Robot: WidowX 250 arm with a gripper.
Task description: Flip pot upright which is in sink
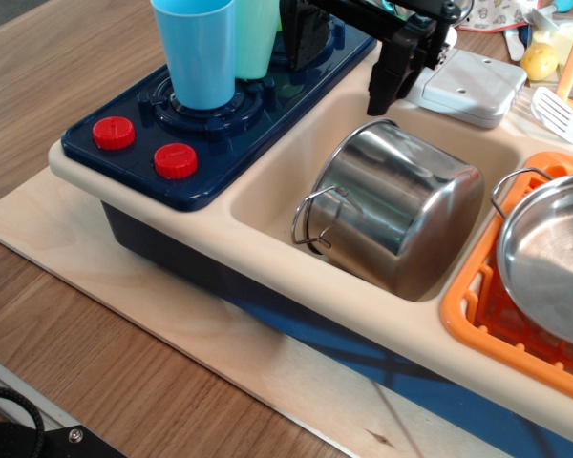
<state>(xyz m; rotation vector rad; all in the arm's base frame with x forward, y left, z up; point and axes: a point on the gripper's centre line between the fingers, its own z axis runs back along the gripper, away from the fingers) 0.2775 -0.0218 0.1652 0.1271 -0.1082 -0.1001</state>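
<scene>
The shiny steel pot [401,205] lies on its side in the beige sink [277,181]. Its mouth faces left and its flat base faces right. One wire loop handle [315,221] hangs at the rim near the sink's front wall. My black gripper [393,91] hangs above the sink's back edge, just over the pot's upper rim and not touching it. Its fingers [380,91] point down with a wide gap between them, and they hold nothing.
A blue cup [199,48] and a green cup [258,33] stand on the dark blue stove [220,129] to the left. An orange dish rack [473,310] to the right holds a wide steel pan [554,258]. A grey faucet block [468,86] lies behind the sink.
</scene>
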